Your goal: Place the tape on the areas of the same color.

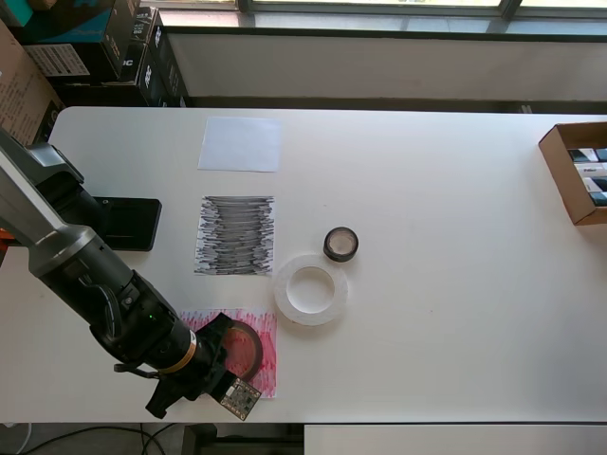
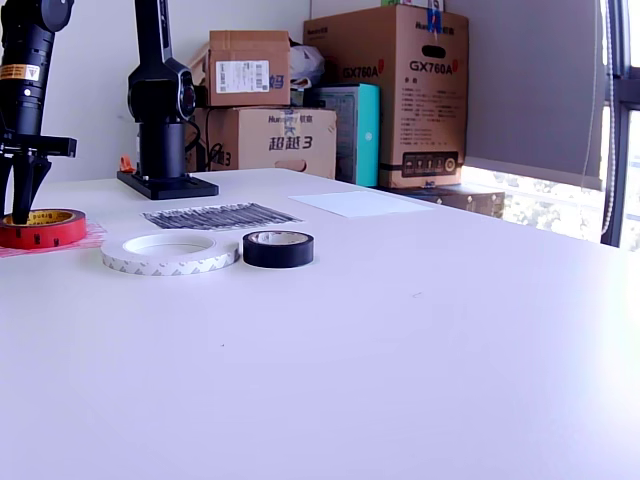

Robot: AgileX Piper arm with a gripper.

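The dark red tape roll [image 1: 245, 349] [image 2: 50, 228] lies flat on the red scribbled sheet [image 1: 266, 327] [image 2: 95, 236] near the table's front edge in the overhead view. My gripper [image 1: 226, 362] [image 2: 12, 210] stands upright over it. One finger reaches down into the yellowish core and the other sits outside the wall, the two about half open and opening. The white translucent roll [image 1: 310, 289] [image 2: 170, 252] and the small black roll [image 1: 340, 244] [image 2: 278, 248] lie on bare table. The black scribbled sheet [image 1: 235, 235] [image 2: 218, 215] and the white sheet [image 1: 240, 144] [image 2: 360, 203] carry nothing.
The arm's black base [image 1: 123, 223] [image 2: 165, 180] stands beside the black sheet. An open cardboard box [image 1: 560, 171] sits at the overhead view's right table edge. Stacked cartons [image 2: 400, 90] stand behind the table.
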